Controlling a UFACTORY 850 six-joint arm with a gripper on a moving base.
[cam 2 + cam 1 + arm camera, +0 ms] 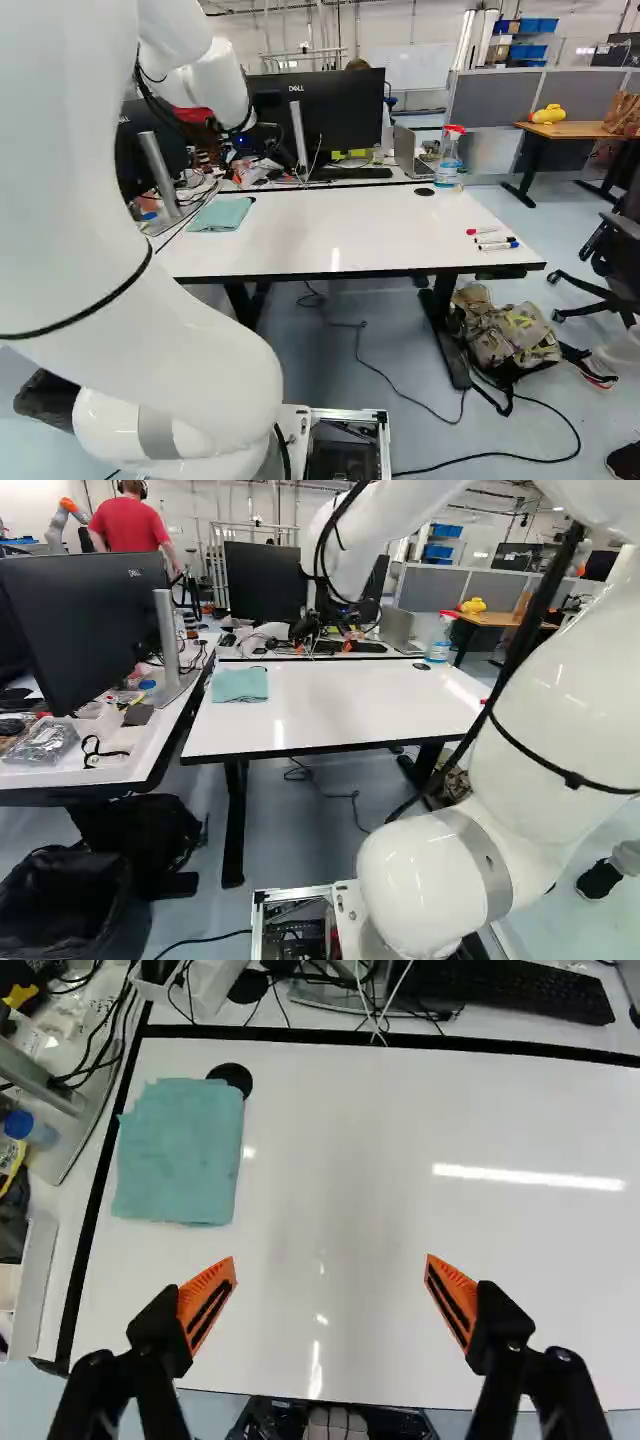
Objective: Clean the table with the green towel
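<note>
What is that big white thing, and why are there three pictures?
The big white thing is a robot arm. Two pictures come from cameras on its base, behind the arm: one to its left, one to its right. The third comes from its wrist, looking along its pincer, which has two black fingers with orange pads.

On the white table lies a green towel, flat and folded-looking. Three markers lie near the table's other side, and a spray bottle stands by the far edge.

The pincer is open and holds nothing. The towel is for cleaning the table.
</note>
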